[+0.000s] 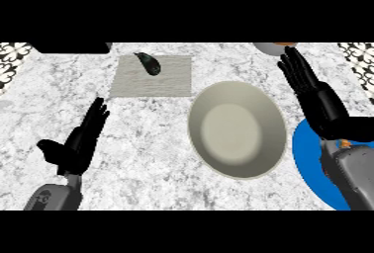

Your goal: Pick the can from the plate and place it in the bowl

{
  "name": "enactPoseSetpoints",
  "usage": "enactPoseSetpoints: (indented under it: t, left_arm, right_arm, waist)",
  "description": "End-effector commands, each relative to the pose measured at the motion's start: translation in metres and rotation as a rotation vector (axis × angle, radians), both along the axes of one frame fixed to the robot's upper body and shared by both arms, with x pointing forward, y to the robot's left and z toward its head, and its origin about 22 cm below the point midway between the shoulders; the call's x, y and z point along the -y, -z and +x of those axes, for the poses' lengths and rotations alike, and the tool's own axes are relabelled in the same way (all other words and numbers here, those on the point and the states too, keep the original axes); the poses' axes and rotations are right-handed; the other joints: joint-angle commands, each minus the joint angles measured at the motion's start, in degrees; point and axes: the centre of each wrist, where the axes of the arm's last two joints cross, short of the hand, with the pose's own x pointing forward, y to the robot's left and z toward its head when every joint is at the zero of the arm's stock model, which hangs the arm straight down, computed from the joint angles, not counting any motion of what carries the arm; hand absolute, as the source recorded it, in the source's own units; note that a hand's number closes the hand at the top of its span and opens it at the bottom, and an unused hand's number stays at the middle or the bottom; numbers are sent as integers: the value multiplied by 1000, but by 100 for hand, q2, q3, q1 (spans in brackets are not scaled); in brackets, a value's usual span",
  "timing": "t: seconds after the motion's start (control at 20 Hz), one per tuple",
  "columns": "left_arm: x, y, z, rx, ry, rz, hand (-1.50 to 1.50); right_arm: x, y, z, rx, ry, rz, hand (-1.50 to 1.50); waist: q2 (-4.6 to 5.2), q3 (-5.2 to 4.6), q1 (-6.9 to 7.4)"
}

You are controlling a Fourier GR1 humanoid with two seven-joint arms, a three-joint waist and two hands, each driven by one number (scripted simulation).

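dark eggplant (148, 63) on square mat (155, 84)

Left forearm (55, 197) and right forearm (355, 170) grey; left hand (73, 148) and right hand (315, 96) black, slender-fingered.

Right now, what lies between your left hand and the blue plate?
The bowl, in the head view: left hand on one side of it, blue plate on the other.

No readable text, labels, brands or numbers from my end. Small dark eggplant (150, 63) on the grey square mat (157, 81) shows no legible marking. Black-and-white patterned strips (15, 62) at the marble table (146, 148) edges are ornament, not writing.
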Motion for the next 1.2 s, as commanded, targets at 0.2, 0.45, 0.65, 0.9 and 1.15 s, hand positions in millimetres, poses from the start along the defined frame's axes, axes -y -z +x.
enactPoseSetpoints:
  t: [0.2, 0.45, 0.65, 0.9, 1.15]
  left_arm:
    - [-59, -83, 24, 256, -168, 114, 0]
    - [-72, -93, 26, 244, -231, 91, 0]
    - [-83, -92, 25, 242, -231, 99, 0]
    - [-76, -94, 22, 237, -238, 95, 0]
    - [-87, -100, 20, 242, -243, 109, 0]
  right_arm:
    - [-11, -16, -15, -41, -58, 151, -150]
    - [35, 19, -33, 142, 535, -185, -150]
    - [4, 27, -87, 201, 525, -267, -150]
    - [18, -4, -128, 144, 557, -501, -150]
    - [40, -57, -150, 34, 632, -704, -150]
  waist:
    - [-48, 48, 21]
    - [-114, 49, -222]
    - [-65, 31, -212]
    - [-88, 15, -258]
    - [-88, 8, -322]
